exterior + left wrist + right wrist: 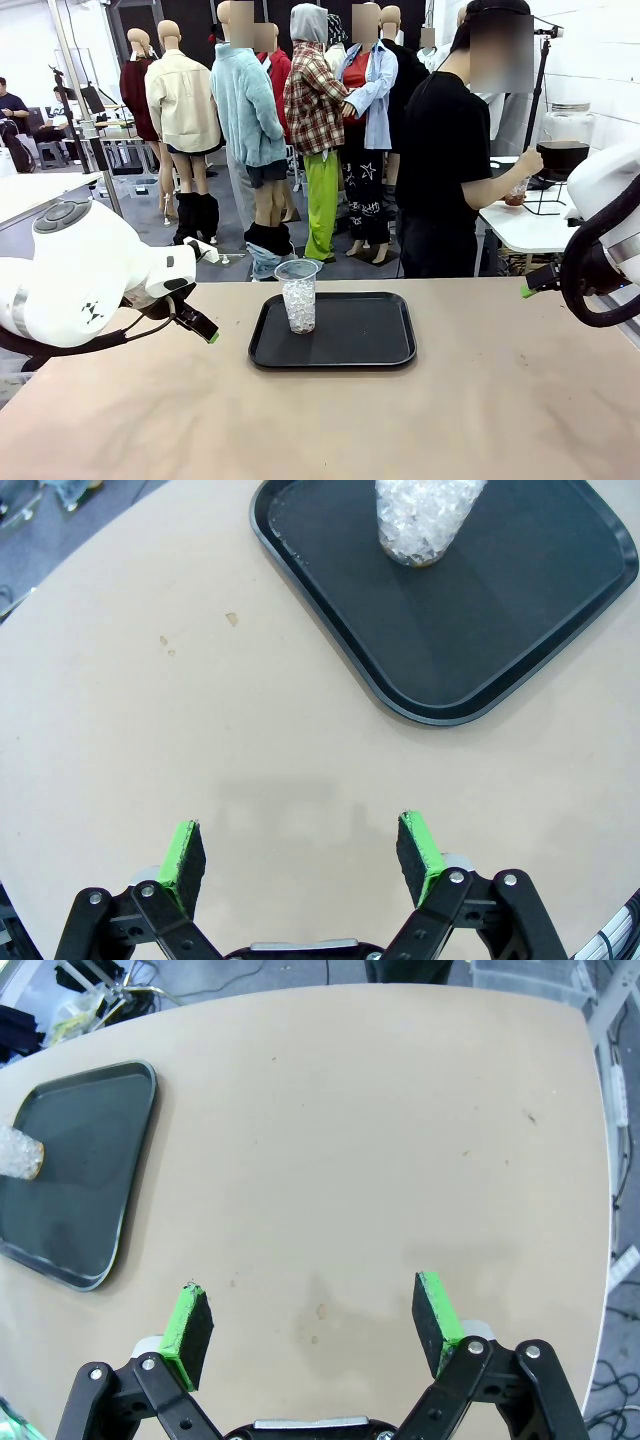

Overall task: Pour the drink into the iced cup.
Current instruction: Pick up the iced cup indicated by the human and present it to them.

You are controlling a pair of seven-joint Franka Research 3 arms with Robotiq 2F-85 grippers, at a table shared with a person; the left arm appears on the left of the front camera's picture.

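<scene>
Nearest, to the left of the tray, the left gripper (300,860) hangs low over the bare table (450,420) with its green pads spread fully apart and nothing between them. The right gripper (312,1320) does the same well to the right of the tray, equally wide and empty. The black tray (360,330) lies at mid-table. The iced cup (298,300) stands upright in the tray's left half, clear plastic packed with ice and with no liquid that can be made out. Beyond the tray's far right corner, past the table edge, a person (445,170) faces a white side table (530,230). One hand (528,163) is held over something small and reddish-brown, probably the drink (516,194), though it is too small to be sure. The step in hand looks like waiting for that drink to arrive. To do it well, both arms should keep clear of the tray and leave the person an open lane. Once the drink is brought, it should be gripped around its middle and carried upright. Its lip should sit just above the cup's rim before a slow tilt, since the ice leaves little room and may splash.
</scene>
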